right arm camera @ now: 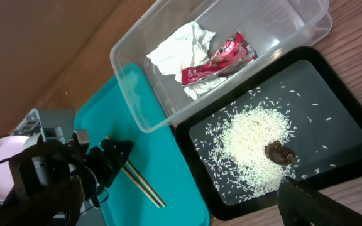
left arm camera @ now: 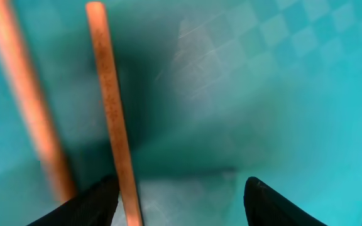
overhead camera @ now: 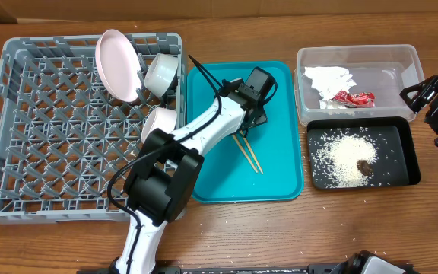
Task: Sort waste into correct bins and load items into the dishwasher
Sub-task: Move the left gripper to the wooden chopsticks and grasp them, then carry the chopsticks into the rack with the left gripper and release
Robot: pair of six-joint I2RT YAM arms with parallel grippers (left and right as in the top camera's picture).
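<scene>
The left tool [overhead camera: 243, 125] reaches down over the teal tray [overhead camera: 280, 175], its jaws standing apart and clamped on nothing. In the left wrist view the two dark fingertips [left arm camera: 93, 204] sit at the bottom edge with a wide gap, close above the tray floor. One of the wooden chopsticks [left arm camera: 109, 113] runs into that gap, right beside the fingertip on the picture's left. The other chopstick [left arm camera: 24, 94] lies outside that fingertip and disappears behind it. Whether either stick touches the finger is too blurred to tell. From overhead the pair [overhead camera: 248, 154] lies slantwise on the tray, side by side. The right tool [overhead camera: 434, 103] hangs at the desk's [overhead camera: 356, 228] far right edge beside the clear tub [overhead camera: 356, 52], its jaws spread wide and empty. The tub holds the crumpled napkin [right arm camera: 178, 50] and the red wrapper [right arm camera: 219, 58]. Just in front of it the black tray [overhead camera: 411, 152] carries a heap of rice [right arm camera: 253, 147] with the brown lump [right arm camera: 279, 152] on it. The grey rack [overhead camera: 21, 114] at the left holds a pink plate [overhead camera: 118, 65] standing on edge, a white bowl [overhead camera: 162, 72] touching it, and another white piece [overhead camera: 158, 122] near the rack's right wall.
</scene>
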